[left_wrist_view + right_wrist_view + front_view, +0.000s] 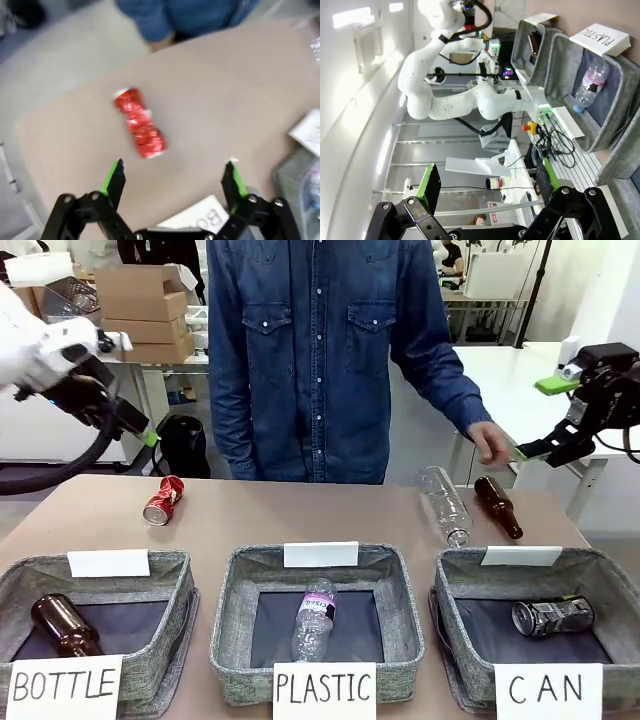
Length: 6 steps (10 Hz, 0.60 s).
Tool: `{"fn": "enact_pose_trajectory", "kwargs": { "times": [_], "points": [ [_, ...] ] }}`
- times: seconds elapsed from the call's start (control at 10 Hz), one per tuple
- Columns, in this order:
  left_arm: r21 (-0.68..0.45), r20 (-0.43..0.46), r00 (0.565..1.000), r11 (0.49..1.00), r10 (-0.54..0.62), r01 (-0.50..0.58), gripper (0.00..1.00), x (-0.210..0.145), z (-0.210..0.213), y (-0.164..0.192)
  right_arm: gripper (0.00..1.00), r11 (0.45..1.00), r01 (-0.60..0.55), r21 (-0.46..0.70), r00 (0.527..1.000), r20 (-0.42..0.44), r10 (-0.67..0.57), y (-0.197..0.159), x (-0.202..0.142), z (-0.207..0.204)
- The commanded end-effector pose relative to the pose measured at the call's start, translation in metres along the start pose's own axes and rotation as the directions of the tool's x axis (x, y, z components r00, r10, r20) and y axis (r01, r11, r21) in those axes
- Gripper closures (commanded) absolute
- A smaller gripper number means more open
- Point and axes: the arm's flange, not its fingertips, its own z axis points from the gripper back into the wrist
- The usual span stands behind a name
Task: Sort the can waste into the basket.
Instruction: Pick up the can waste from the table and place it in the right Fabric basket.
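Observation:
The dented red can (163, 500) lies on its side on the table at the far left. In the left wrist view the red can (139, 122) sits beyond my left gripper (175, 180), whose green-padded fingers stand apart with nothing between them. In the front view my left gripper (141, 430) hangs above and to the left of that can. The black can (552, 616) lies inside the grey CAN basket (603, 575) at the front right. My right gripper (545, 418) is raised at the far right, open and empty, as the right wrist view (487, 185) also shows.
A clear plastic bottle (445, 505) and a brown glass bottle (498, 506) lie behind the CAN basket, near the person's hand (490, 445). The PLASTIC basket (240, 585) holds a clear bottle. The BOTTLE basket (170, 585) holds a brown one.

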Motion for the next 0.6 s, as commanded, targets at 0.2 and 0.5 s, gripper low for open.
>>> {"fn": "enact_pose_trajectory", "kwargs": {
  "times": [0.2,0.5],
  "points": [
    [0.099,-0.231,0.967,0.991,0.107,-0.086,0.0,0.015,-0.076,0.024,0.0,1.0,-0.022,-0.003,1.0,-0.009,0.022,0.001,0.0,0.004],
    [-0.031,-0.246,0.966,0.995,0.084,-0.095,0.0,0.018,-0.125,0.03,0.0,1.0,-0.022,-0.003,1.0,-0.009,0.022,0.001,0.0,0.004]
  ]
}}
